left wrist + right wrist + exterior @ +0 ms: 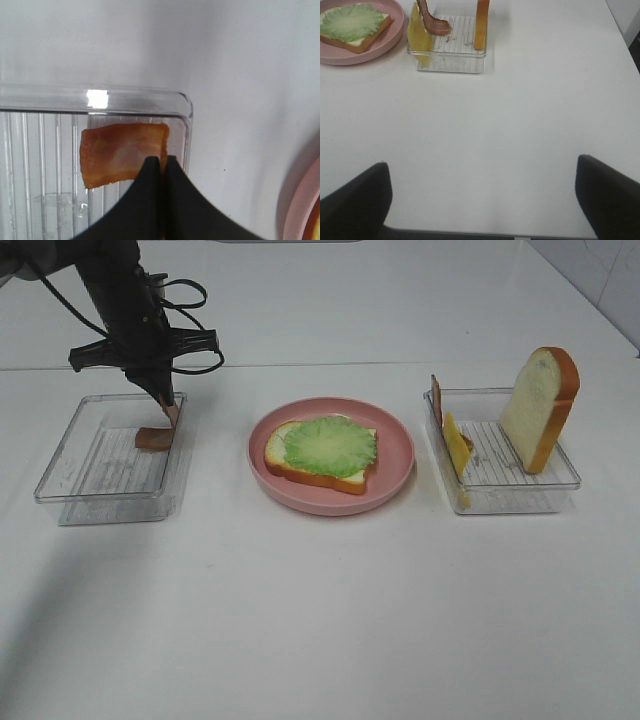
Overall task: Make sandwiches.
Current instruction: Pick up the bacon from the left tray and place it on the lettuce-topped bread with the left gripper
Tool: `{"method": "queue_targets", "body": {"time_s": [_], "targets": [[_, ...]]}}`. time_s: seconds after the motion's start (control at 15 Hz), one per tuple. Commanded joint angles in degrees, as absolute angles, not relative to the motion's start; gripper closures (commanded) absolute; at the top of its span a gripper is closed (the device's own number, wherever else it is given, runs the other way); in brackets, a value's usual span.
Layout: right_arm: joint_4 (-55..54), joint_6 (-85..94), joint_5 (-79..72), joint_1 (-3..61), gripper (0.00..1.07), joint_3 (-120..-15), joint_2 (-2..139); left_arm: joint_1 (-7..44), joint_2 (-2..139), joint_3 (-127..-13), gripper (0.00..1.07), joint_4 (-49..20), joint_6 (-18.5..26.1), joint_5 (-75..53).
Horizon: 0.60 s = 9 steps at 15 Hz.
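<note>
**Left gripper pinches bacon in the left tray; the sandwich sits half-built on the plate**

Nearest to us is the white table [320, 640]. Over it hangs the right gripper [481, 162], which we see only from its own wrist camera. Its fingers [355, 200] are spread wide with nothing between them, and it is well apart from the right tray [520, 502].

Further back, three things sit in a row. In the middle is the pink plate [330, 506], and on it lies the sandwich [322, 453]. So far it is one bread slice [300, 476] lying flat with a lettuce leaf [330, 445] on top.

The right tray is beside the plate. A cheese slice [457, 445] leans against the tray wall nearest the plate. A second bacon strip [436, 390] stands behind the cheese at the far corner. An upright slice [540, 410] of bread stands on edge along the tray's other side.

The left tray [60, 455] is on the other side of the plate. The left gripper [172, 412] reaches down into its far corner on the plate side, fingers pressed together on the edge of a bacon strip [155, 437]. From the wrist camera we see the black fingertips [150, 172] pinching that edge, with the rest of the strip spread out beside them near the tray's rim. We cannot tell whether the strip touches the tray floor.
</note>
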<state>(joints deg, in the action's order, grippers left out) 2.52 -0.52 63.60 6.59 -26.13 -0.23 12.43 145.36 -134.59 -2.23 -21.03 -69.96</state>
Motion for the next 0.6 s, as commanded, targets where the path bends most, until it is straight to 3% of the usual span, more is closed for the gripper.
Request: {"method": "queue_targets", "body": {"time_s": [0.07,0.6], "targets": [[2.69,0.00,63.03,6.42,0.11,-25.90,-1.78,12.83,144.84,-135.39,1.07,-2.12,-21.14,-75.46],[2.69,0.00,63.03,6.42,0.11,-25.90,-1.78,12.83,135.79,-138.31,1.07,-6.82,-21.14,-75.06]]}}
